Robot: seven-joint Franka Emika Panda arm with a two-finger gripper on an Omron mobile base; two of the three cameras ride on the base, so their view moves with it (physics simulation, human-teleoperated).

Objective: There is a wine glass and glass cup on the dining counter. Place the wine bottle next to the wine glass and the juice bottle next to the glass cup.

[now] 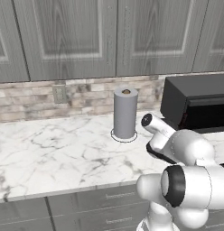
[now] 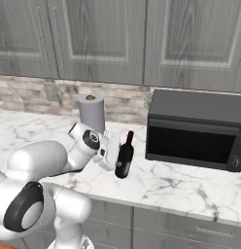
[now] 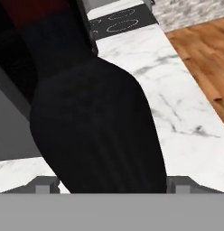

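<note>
- Right base view: the wine bottle [image 2: 125, 156] stands on the marble worktop [image 2: 180, 182] in front of the microwave [image 2: 195, 129], tilted a little with its neck up, and the gripper [image 2: 114, 156] is pressed against its left side at mid-body.
- Hand view: the bottle's dark body [image 3: 98, 131] sits between the two fingertips [image 3: 41, 184], one at each flank. The jaws look closed around it, though I cannot tell how firm the contact is.
- The bottle's long axis runs roughly upright, crossing the fingers' line, so it lies straight ahead of the claw rather than off to one side.
- The paper-towel roll [image 2: 91, 113] stands behind the arm, near the brick wall and apart from the bottle.
- Judging from this, the next move is a straight lift clear of the worktop and microwave front; a loose grip could let the bottle tip.
</note>
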